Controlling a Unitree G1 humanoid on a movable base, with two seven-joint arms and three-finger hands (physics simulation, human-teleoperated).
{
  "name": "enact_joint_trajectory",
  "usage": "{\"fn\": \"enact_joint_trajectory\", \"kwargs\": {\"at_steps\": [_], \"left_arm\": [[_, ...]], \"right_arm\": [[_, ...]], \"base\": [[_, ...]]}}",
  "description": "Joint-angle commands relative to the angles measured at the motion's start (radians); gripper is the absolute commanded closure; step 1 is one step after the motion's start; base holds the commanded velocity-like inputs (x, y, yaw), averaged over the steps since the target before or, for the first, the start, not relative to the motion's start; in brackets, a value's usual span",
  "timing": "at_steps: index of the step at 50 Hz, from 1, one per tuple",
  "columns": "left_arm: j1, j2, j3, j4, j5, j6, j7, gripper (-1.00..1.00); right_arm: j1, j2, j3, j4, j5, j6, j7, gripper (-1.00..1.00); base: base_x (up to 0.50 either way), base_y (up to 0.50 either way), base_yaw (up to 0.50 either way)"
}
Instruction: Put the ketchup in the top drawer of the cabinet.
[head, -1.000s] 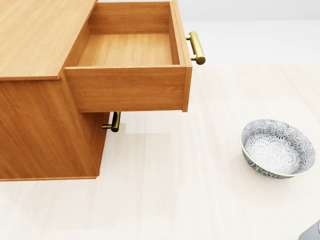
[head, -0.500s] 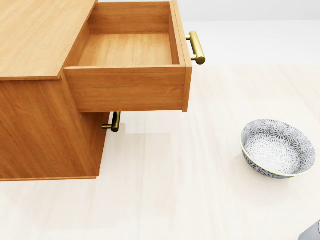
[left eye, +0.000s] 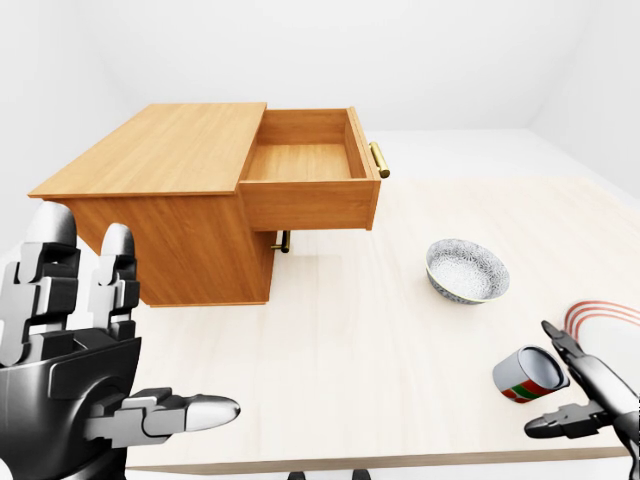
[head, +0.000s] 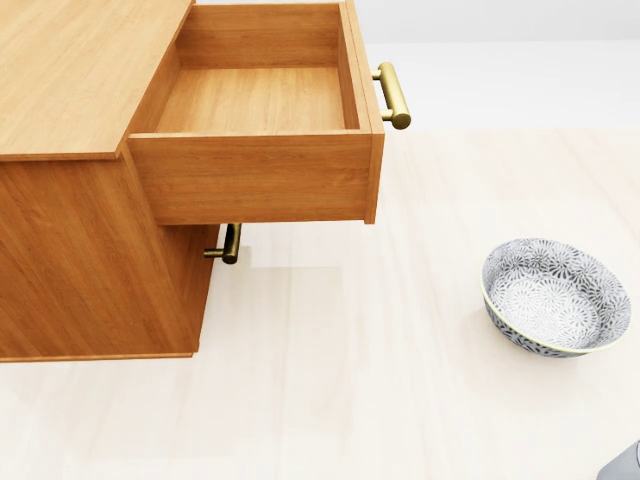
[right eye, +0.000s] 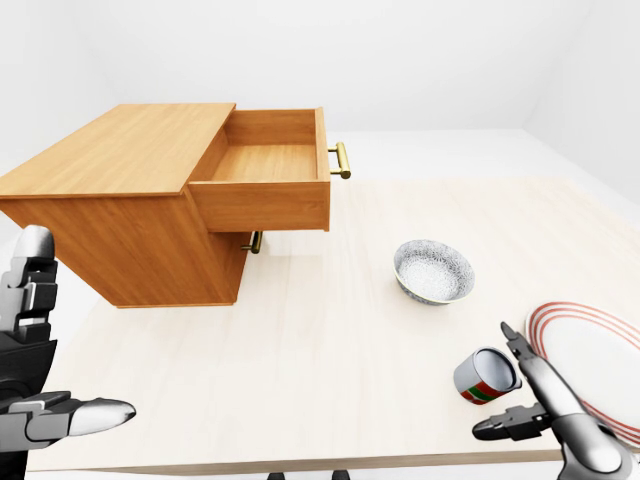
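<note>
Ketchup first, since that's what the whole job hangs on: I'm taking the small red, green and white container (right eye: 487, 376) at the near right of the table to be it, though no label is readable. Working down by size from there.

The table (left eye: 340, 350) is pale wood. The cabinet (left eye: 160, 200) sits far left on it, with its top drawer (left eye: 305, 165) already pulled out toward the right and nothing showing inside. So the drop spot is ready, and I'd say the grab is what's left to do.

A patterned bowl (left eye: 467, 270) stands mid-right, between the drawer and the container. A red-ringed plate (right eye: 590, 355) lies at the near right edge, just beside the container.

The left hand (left eye: 75, 370) is up at the near left, fingers spread and holding nothing, well apart from the container.

The right hand (right eye: 535, 400) is the one that matters. It's just right of the container, fingers open around its near end, close but seemingly not touching yet. The container lies tipped over, long axis running roughly left-right, pale round end facing the hand. So the right hand is clearly nearer, and its target lies between its fingers.
</note>
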Motion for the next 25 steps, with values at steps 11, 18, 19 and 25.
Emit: {"fn": "enact_joint_trajectory", "kwargs": {"at_steps": [11,18,19,25], "left_arm": [[0.002,0.002,0.000,0.000,-0.001,0.000,0.003,-1.00],[0.003,0.000,-0.004,0.000,0.008,0.000,0.002,-1.00],[-0.001,-0.005,-0.003,0.000,0.011,0.000,-0.002,-1.00],[-0.008,-0.018,0.000,0.000,0.020,0.000,-0.014,-1.00]], "right_arm": [[0.003,-0.027,0.029,0.098,0.035,0.000,0.000,1.00],[0.009,-0.015,0.026,0.079,0.025,0.000,0.000,1.00],[0.010,-0.014,0.026,0.078,0.022,0.000,0.000,1.00],[0.014,0.001,0.028,0.040,0.010,0.000,0.000,1.00]], "base": [[0.00,0.00,0.00],[0.00,0.00,0.00],[0.00,0.00,0.00],[0.00,0.00,0.00]]}}
